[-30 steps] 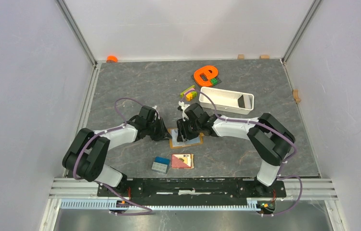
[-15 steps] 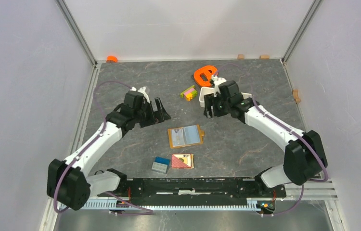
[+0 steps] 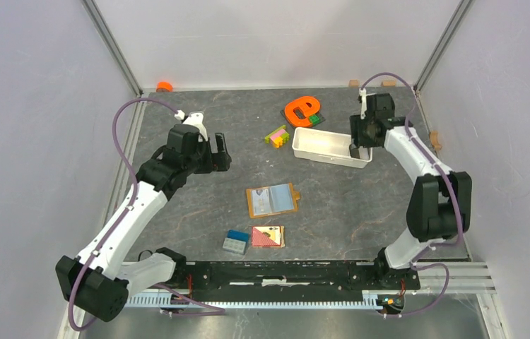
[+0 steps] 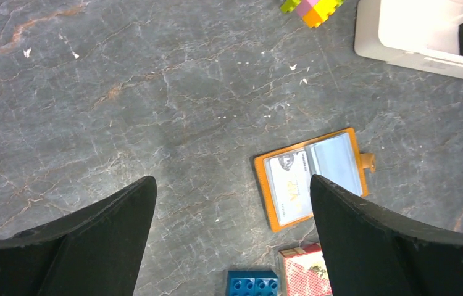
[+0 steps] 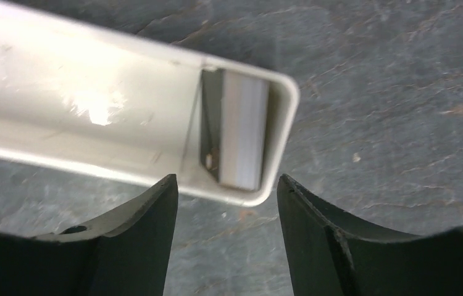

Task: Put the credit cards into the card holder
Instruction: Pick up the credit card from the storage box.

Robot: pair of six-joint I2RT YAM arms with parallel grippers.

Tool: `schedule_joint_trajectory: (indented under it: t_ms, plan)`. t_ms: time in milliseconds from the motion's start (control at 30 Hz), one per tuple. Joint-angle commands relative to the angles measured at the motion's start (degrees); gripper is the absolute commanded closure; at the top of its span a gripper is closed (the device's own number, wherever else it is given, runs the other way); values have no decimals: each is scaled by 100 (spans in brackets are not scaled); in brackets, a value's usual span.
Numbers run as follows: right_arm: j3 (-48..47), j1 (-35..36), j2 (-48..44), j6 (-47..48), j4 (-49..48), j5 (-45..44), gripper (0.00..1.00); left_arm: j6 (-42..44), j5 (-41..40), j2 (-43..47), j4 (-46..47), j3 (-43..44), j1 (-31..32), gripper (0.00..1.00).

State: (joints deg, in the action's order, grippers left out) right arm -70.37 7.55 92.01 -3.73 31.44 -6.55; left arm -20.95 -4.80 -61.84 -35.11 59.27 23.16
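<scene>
From above, one card holder (image 3: 271,200) lies open near the middle of the table (image 3: 177,205), well apart from both arms. The left gripper (image 3: 217,152) hangs wide open and empty over bare table. The right gripper (image 3: 358,145) hovers over the right end of the single white tray (image 3: 322,145). Near the front edge sit one blue-and-grey block (image 3: 235,241) and one red-and-tan tile (image 3: 267,236).

The left wrist view shows the holder's two clear pockets, with one card (image 4: 286,185) in the left one.

In the right wrist view the jaws stand apart, gripping nothing. Below them, cards (image 5: 241,135) lean in the tray's end: one dark face and one pale, a further count unclear.
</scene>
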Motion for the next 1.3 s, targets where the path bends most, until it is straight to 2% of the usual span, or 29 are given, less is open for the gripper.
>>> schedule_joint_trajectory:
  t_ms: [0, 267, 500, 767, 1000, 1267]
  plan:
    - [-715, -375, 560, 527, 195, 175, 38, 329, -194, 11, 31, -126, -29, 0]
    - [-1085, -561, 1141, 645, 101, 625, 45, 350, -175, -13, 57, -151, -43, 0]
    - [-1181, -595, 1431, 663, 63, 543, 49, 359, -176, -9, 58, -170, -49, 0]
    - [-1181, -615, 1753, 636, 98, 637, 46, 381, -177, -5, 58, -178, -64, 0]
    - [-1231, -606, 1956, 636, 206, 1132, 43, 377, -162, 3, 57, -187, -78, 0]
    - [-1268, -606, 1653, 571, 187, 1533, 44, 372, -170, 10, 57, -199, -94, 0]
